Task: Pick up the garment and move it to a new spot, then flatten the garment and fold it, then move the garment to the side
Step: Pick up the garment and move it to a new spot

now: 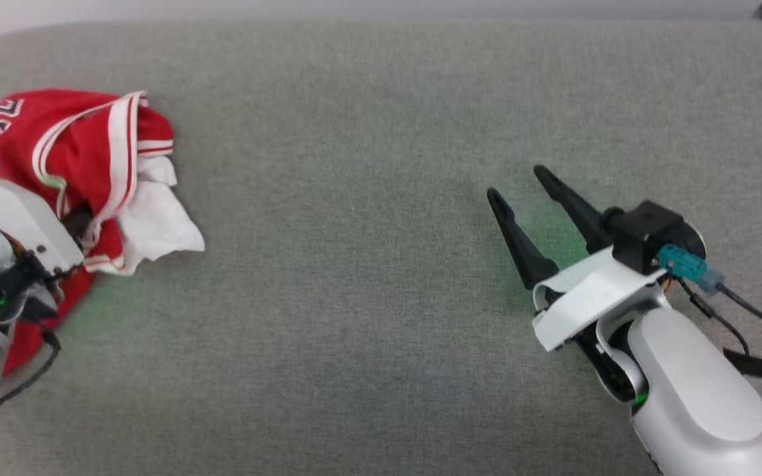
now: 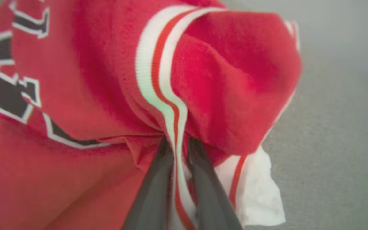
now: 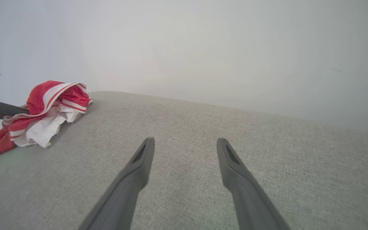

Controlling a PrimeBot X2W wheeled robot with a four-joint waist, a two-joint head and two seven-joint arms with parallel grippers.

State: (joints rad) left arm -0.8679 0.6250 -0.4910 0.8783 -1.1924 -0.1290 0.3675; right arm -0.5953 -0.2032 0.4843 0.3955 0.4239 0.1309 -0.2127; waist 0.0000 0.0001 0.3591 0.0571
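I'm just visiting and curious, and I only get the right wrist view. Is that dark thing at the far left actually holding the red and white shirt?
Observer: Yes. The left wrist view shows the left tool shut on the garment, pinching its striped trim.
Operator: Is anything printed on it?
Observer: Black lettering with white outlines, on the red cloth.
Operator: What sits behind my own two fingers?
Observer: In the head view, a teal plug with a black cable sits on the wrist behind the right tool.
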